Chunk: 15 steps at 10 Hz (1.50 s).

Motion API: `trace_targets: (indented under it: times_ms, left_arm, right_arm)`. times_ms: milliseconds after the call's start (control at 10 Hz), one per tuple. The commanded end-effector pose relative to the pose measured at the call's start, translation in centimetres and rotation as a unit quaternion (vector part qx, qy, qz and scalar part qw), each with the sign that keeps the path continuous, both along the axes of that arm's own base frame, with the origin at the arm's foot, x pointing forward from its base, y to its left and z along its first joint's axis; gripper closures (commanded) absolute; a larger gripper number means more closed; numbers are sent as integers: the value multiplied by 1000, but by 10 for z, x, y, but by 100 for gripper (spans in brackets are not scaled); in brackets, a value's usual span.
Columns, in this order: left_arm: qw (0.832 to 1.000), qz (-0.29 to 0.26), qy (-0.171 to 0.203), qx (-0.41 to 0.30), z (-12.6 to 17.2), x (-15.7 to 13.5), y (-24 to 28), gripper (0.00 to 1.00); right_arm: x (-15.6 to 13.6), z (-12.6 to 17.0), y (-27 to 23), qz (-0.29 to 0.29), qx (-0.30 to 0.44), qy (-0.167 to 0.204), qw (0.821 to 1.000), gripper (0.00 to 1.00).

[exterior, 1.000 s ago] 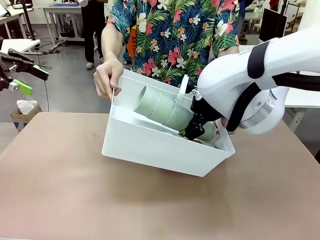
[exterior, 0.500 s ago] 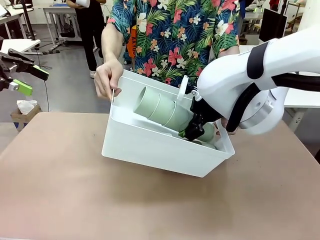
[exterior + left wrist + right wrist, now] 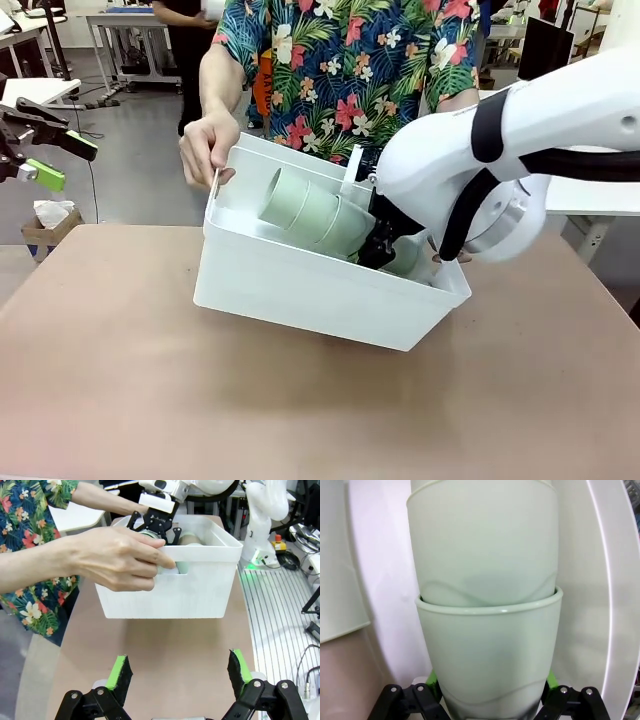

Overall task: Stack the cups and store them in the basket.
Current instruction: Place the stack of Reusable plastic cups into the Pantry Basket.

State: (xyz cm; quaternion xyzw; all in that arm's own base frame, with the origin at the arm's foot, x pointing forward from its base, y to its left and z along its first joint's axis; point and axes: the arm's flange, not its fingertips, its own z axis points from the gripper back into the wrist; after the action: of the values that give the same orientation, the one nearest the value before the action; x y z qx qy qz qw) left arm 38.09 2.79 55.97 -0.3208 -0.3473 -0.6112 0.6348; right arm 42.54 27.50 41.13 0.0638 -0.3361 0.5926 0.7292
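1. In the front view, the right hand point(image 3: 383, 243) reaches into the tilted white basket point(image 3: 300, 295) at centre frame. It is clamped on the bottom end of a nested stack of mint green cups point(image 3: 315, 217). The right wrist view shows its green pads pressed to either side of the lowest cup point(image 3: 487, 660), with the next cup point(image 3: 482, 540) seated inside it.
2. The stack lies slanted inside the basket, mouth toward the upper left of the frame. Whether it touches the basket floor is hidden by the near wall.
3. To do the step well, I judge the stack should be lowered until it rests along the floor before the pads let go, so the cups do not slide apart.
4. The person's hand point(image 3: 205, 150) grips the basket rim at the upper left of the front view and tips the bin off the bench point(image 3: 120, 380). In the left wrist view that same hand point(image 3: 112, 557) wraps the near end by the handle slot.
5. The left hand point(image 3: 176, 670) hangs spread and empty, well apart from the basket point(image 3: 200, 590); in the front view it sits at the far left edge point(image 3: 45, 160).
6. The basket's raised far wall and the person's fingers crowd the way out, so a straight withdrawal along the stack's line looks safest.
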Motion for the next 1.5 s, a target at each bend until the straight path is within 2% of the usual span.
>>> trace_targets:
  times_ms: [0,600,700,900,1200,1400]
  left_arm:
    - [1000,3,4,-8,4,-1,-2,0]
    - [1000,3,4,-8,4,-1,-2,0]
    - [1000,3,4,-8,4,-1,-2,0]
    - [1000,3,4,-8,4,-1,-2,0]
    - [1000,3,4,-8,4,-1,-2,0]
    - [1000,3,4,-8,4,-1,-2,0]
  right_arm:
    - [18,13,26,-17,-18,-4,1000,14]
    - [32,6,41,-17,-28,12,999,14]
    - [34,6,41,-11,-38,8,999,0]
    - [36,10,41,-4,-38,14,999,0]
    - [40,37,18,-4,-14,20,1000,0]
    - [37,67,-27,-4,25,26,999,0]
